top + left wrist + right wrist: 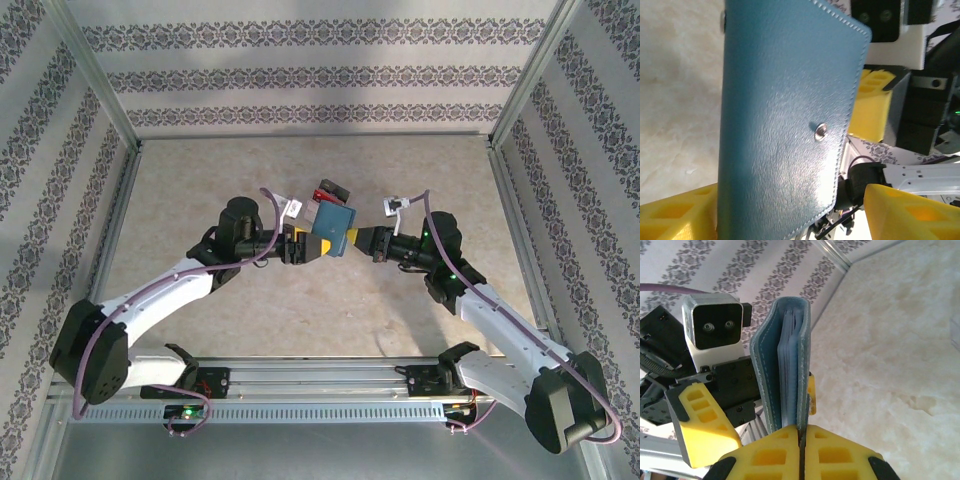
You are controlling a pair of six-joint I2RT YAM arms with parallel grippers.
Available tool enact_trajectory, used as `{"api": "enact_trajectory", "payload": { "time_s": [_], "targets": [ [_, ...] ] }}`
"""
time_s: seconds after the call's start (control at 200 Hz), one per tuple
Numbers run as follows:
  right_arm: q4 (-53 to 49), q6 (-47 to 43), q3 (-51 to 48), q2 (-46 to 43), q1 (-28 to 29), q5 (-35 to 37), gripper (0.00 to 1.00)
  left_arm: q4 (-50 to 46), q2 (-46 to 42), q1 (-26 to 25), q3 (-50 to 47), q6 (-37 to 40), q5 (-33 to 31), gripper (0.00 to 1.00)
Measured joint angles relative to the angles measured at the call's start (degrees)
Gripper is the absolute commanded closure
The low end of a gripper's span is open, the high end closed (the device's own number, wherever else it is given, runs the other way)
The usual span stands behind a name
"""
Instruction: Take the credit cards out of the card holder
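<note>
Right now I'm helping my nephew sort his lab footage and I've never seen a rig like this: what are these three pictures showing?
These are two robot arms bolted at the near edge of a pale table inside a walled booth. The overhead picture comes from a fixed camera above and behind them. The other two come from small cameras on each wrist, which is why yellow fingers sit so close in view.

Between the arms, lifted off the table, is a teal-blue card holder. The right gripper is pinched shut on one edge of it; from that wrist view you look at its edge, with a stack of cards tucked inside. The left gripper has its yellow fingers spread to either side of the holder, so it looks open rather than clamped.

Farther back on the table sits a small clear box with red and dark contents.
</note>
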Motion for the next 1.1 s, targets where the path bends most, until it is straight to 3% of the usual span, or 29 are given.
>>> {"api": "enact_trajectory", "payload": {
  "time_s": [0.235,0.5,0.704,0.829,1.099],
  "targets": [
    [-3.8,0.0,0.2,0.2,0.0,2.3,1.0,-0.1,3.0,0.0,-0.5,0.0,-0.9,0.25],
    [-7.1,-0.5,2.2,1.7,0.5,3.1,1.0,0.1,4.2,0.0,-0.5,1.0,-1.0,0.07],
    [-10.9,-0.9,4.3,2.2,1.2,4.0,1.0,0.1,5.6,0.0,-0.5,1.4,-1.2,0.06],
    [-12.6,-1.6,4.9,2.2,1.9,4.4,1.0,0.1,7.0,0.0,-0.4,1.5,-1.3,0.0],
    [-16.4,-3.1,6.0,2.2,2.0,6.0,1.0,-1.0,6.5,0.0,0.6,4.2,-3.3,0.01]
  ]
}}
